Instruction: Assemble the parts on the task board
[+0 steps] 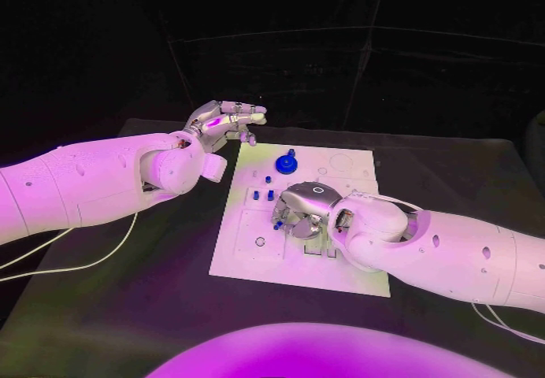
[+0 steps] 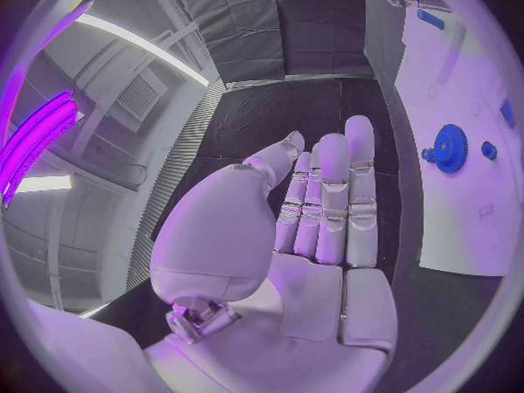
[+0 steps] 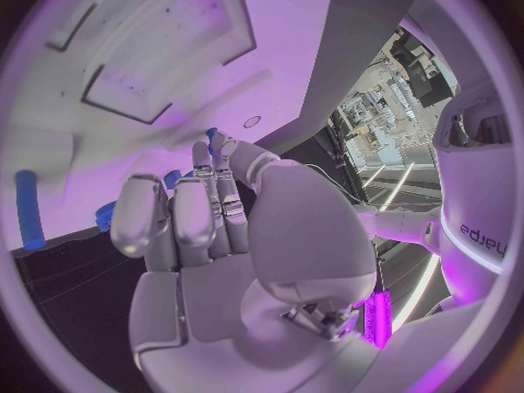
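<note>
Right hand (image 1: 305, 211), fingers curled above the middle of the white task board (image 1: 346, 161) with its grasp hidden, covers parts that its wrist view partly shows, a blue peg (image 3: 27, 210), while the left hand (image 1: 221, 120), empty and fingers extended, hangs upper left near the blue gear (image 1: 287, 163).

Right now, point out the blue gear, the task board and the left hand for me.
blue gear (image 1: 287, 164): head view, on its round face.
task board (image 1: 244, 256): head view, on a bare part near its left edge.
left hand (image 1: 218, 122): head view, on the back of the hand.
</note>
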### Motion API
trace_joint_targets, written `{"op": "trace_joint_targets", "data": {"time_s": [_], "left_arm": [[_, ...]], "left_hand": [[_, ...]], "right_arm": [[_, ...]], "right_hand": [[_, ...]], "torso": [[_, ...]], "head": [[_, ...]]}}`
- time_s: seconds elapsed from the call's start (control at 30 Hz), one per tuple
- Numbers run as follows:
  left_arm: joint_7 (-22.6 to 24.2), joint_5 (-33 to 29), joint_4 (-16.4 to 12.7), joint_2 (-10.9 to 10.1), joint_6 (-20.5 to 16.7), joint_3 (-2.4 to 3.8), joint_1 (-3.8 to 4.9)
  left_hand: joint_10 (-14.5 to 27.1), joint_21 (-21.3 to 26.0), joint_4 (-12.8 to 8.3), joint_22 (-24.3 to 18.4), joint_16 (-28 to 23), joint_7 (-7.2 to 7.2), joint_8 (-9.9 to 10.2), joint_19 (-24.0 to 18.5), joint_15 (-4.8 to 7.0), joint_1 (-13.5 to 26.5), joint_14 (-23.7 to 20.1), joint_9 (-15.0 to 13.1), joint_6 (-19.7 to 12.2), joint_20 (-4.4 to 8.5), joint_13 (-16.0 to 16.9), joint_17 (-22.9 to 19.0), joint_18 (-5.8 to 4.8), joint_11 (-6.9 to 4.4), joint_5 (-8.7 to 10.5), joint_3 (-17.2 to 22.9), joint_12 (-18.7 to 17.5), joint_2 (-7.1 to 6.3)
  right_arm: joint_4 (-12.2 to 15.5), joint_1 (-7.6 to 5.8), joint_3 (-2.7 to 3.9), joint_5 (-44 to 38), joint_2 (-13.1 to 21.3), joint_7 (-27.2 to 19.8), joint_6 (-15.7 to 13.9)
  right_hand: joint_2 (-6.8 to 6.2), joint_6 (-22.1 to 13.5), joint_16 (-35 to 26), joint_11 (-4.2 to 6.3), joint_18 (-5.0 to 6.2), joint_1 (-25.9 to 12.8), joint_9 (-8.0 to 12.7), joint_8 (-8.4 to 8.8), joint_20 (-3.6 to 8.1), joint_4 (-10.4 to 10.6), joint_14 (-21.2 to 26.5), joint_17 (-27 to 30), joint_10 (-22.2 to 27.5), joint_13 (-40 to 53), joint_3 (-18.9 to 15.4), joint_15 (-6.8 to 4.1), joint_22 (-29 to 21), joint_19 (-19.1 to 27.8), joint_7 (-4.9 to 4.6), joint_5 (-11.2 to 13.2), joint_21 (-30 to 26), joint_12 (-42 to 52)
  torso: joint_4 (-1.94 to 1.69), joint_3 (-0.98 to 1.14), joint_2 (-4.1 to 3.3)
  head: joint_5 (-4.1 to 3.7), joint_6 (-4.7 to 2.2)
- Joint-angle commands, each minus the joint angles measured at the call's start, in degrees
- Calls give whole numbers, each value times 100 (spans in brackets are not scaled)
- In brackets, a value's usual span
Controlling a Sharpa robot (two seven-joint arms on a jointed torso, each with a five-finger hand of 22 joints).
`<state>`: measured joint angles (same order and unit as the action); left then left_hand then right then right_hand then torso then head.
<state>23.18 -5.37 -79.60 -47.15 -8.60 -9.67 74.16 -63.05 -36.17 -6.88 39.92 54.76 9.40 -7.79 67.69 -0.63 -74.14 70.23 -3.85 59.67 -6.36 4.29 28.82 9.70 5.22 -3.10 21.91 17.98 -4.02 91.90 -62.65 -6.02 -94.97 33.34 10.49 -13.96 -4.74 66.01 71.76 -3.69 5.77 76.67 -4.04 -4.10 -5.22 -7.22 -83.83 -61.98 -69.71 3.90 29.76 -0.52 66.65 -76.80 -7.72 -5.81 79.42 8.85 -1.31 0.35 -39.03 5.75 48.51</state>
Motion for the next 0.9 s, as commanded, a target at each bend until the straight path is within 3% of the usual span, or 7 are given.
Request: {"op": "trace_joint_targets", "data": {"time_s": [0.03,0.73,0.9], "left_arm": [[32,-15,2,3,100,5,10],[11,-15,-7,6,151,5,10],[5,-15,-8,3,159,5,11]], "left_hand": [[40,39,7,-5,-34,26,9,-53,-2,18,-35,1,-16,-2,-8,-5,73,20,16,-31,23,45],[45,45,7,-9,-33,26,9,-53,-3,21,-38,1,-19,-3,-9,-9,73,21,16,-40,25,44],[45,45,7,-9,-33,26,9,-53,-3,21,-38,1,-19,-3,-9,-9,73,21,16,-40,25,44]], "right_arm": [[10,-6,0,-64,-2,8,2],[-65,-6,1,-247,-200,211,419],[-78,-6,1,-260,-211,206,313]], "right_hand": [[-1,10,13,-19,-94,-72,-5,-13,-7,30,-191,5,-15,-8,17,-33,-9,-29,-25,-39,23,-33],[-41,-20,-2,-36,-89,-138,3,13,-18,59,-179,44,19,-11,-17,-19,-32,-7,-37,-39,15,-65],[-120,-289,-39,-129,-79,-218,40,66,-67,94,-155,121,310,-36,-19,55,-98,48,-128,-56,-16,-236]], "torso": [[-2,0,-3],[-6,-1,-2],[-4,-4,3]], "head": [[-9,6],[-31,40],[-35,44]]}}
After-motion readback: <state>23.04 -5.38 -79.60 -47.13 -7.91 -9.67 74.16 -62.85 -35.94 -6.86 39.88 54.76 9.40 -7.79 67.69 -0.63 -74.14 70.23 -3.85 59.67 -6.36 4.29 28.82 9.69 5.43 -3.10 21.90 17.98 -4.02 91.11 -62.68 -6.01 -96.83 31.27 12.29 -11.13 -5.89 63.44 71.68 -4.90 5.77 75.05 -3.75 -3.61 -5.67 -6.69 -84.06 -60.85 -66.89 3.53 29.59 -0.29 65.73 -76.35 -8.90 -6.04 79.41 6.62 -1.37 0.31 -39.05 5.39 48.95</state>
